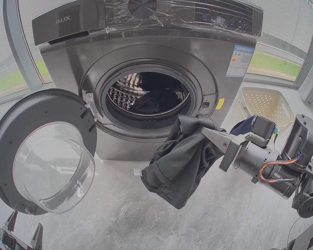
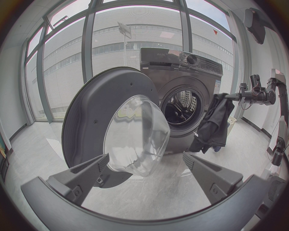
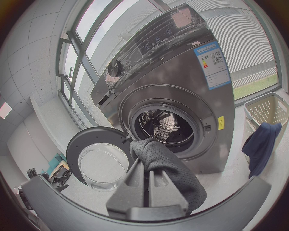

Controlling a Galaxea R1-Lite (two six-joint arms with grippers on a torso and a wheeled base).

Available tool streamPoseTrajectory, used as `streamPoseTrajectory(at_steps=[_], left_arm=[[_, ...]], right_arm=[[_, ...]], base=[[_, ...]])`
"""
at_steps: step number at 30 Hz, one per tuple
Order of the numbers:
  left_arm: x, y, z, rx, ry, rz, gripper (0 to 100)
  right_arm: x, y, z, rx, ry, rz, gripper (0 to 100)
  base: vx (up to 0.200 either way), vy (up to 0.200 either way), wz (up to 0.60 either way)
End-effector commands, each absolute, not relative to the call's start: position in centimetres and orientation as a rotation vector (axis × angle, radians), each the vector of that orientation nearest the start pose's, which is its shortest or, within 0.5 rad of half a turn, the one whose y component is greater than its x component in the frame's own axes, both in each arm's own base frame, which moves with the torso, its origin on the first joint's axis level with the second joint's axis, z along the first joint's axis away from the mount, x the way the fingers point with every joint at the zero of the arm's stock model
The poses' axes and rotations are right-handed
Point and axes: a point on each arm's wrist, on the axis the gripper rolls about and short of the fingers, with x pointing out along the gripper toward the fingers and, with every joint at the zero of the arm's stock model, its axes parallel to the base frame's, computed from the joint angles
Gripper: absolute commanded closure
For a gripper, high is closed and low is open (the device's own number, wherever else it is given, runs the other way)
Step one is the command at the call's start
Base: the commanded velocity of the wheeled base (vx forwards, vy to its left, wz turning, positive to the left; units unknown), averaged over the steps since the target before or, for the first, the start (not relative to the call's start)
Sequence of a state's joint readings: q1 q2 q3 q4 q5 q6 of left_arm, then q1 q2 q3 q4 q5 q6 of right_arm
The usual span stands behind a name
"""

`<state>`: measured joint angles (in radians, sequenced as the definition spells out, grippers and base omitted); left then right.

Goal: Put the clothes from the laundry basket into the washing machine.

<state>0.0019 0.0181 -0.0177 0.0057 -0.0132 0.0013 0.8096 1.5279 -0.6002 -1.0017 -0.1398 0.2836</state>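
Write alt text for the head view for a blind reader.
The right hand holds a dark grey garment in front of the washing machine, just below its opening. Another dark garment lies in the drum; the door stands open on the left, and a laundry basket sits at the right.

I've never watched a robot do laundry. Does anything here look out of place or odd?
A navy garment hangs over the rim of the laundry basket, mostly outside it, and crinkled plastic film still wraps the top panel of the washing machine.

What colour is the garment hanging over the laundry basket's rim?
Navy blue; the garment on the beige perforated basket shows best in the right wrist view.
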Motion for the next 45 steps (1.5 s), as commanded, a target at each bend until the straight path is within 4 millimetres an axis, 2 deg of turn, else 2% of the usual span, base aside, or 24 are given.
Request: streamPoseTrajectory(at_steps=[1,5,7,9,11,12,18,21,27,30,32,34,39,45], left_arm=[[-2.2,0.0,7.6,0.004,0.020,-0.011,0],[-2.3,-0.1,7.9,0.031,-0.013,-0.024,0],[-2.6,-0.2,9.5,0.014,-0.085,-0.050,0],[-3.4,-0.4,13.6,-0.008,-0.208,-0.152,0],[-3.0,-0.7,15.5,0.002,-0.191,-0.276,0],[-2.6,-0.8,15.7,-0.006,-0.154,-0.332,0],[2.5,-1.2,15.7,-0.035,0.131,-0.534,0],[5.1,-1.5,15.9,-0.027,0.196,-0.634,0],[8.8,-3.2,15.9,-0.026,0.274,-0.782,0],[10.6,-4.2,15.6,-0.016,0.321,-0.807,0],[10.8,-4.4,15.5,-0.016,0.328,-0.808,0],[12.9,-5.8,15.1,-0.011,0.374,-0.840,0],[15.3,-7.3,14.4,-0.012,0.382,-0.874,0],[17.9,-8.5,12.6,-0.014,0.437,-0.888,0]], right_arm=[[18.6,19.5,20.8,0.306,0.026,0.685,100],[18.9,20.3,20.9,0.318,0.002,0.696,100],[19.2,20.6,20.9,0.321,-0.003,0.697,100],[19.3,21.1,21.1,0.329,-0.020,0.707,100],[19.6,21.4,21.6,0.338,-0.041,0.711,100],[19.8,21.6,21.7,0.341,-0.047,0.712,100],[20.3,22.1,22.2,0.360,-0.088,0.724,100],[20.5,22.2,22.4,0.367,-0.099,0.724,100],[21.4,23.0,23.4,0.387,-0.136,0.724,100],[21.6,23.1,23.2,0.384,-0.130,0.722,100],[21.6,23.1,23.1,0.383,-0.129,0.722,100],[21.8,23.2,22.6,0.377,-0.115,0.717,100],[21.9,23.2,22.8,0.380,-0.121,0.715,100],[22.0,23.3,23.1,0.386,-0.131,0.711,100]], base=[[0.000,0.000,0.00],[0.000,0.000,0.00],[0.000,0.000,0.00],[0.000,0.000,0.00],[0.000,0.000,0.00],[0.000,0.000,0.00],[0.000,0.000,0.00],[0.000,0.000,0.00],[0.000,0.000,0.00],[0.000,0.000,0.00],[0.000,0.000,0.00],[0.000,0.000,0.00],[0.000,0.000,0.00],[0.000,0.000,0.00]])
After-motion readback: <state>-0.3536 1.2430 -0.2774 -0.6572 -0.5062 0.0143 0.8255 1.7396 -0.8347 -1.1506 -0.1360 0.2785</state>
